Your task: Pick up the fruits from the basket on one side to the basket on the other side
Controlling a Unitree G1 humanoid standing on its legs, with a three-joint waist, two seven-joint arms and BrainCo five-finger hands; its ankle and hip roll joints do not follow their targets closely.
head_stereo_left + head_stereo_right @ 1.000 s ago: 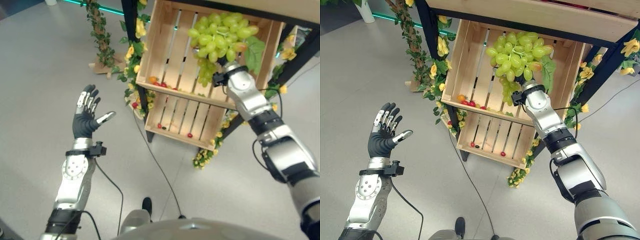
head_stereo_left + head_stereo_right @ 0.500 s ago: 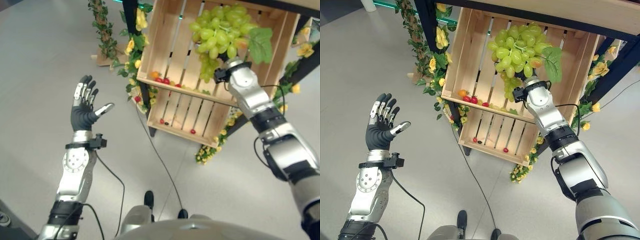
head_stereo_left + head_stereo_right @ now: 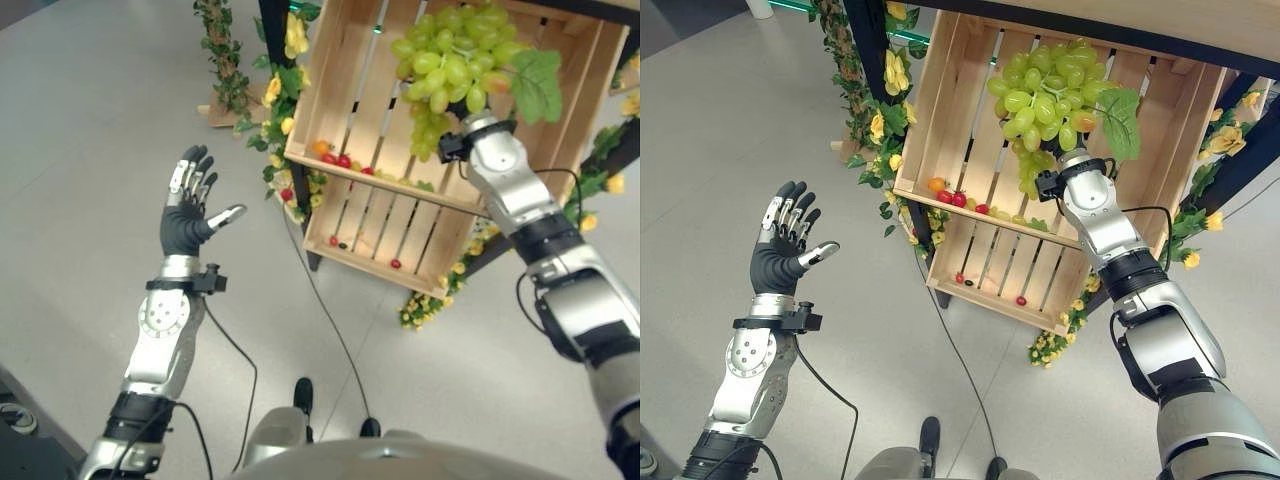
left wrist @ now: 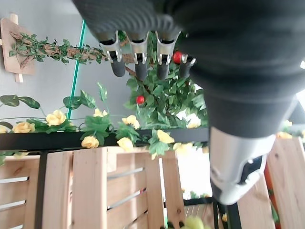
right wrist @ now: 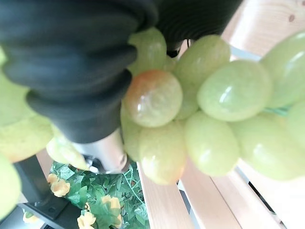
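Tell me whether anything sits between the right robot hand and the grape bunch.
Nothing visible does. The right robot hand is pressed right into the green grape bunch, in front of the tilted wooden crate; its fingers are hidden among the grapes.

There were 2 bunches of green grapes (image 3: pixel 1052 92) with green leaves (image 3: pixel 1122 120). 2 wooden crates (image 3: pixel 970 130) stood stacked. The upper crate held 1 orange fruit (image 3: pixel 936 185) and about 3 small red fruits (image 3: pixel 958 199). The lower crate held about 2 red fruits (image 3: pixel 1021 300) and 1 dark one (image 3: pixel 969 283).
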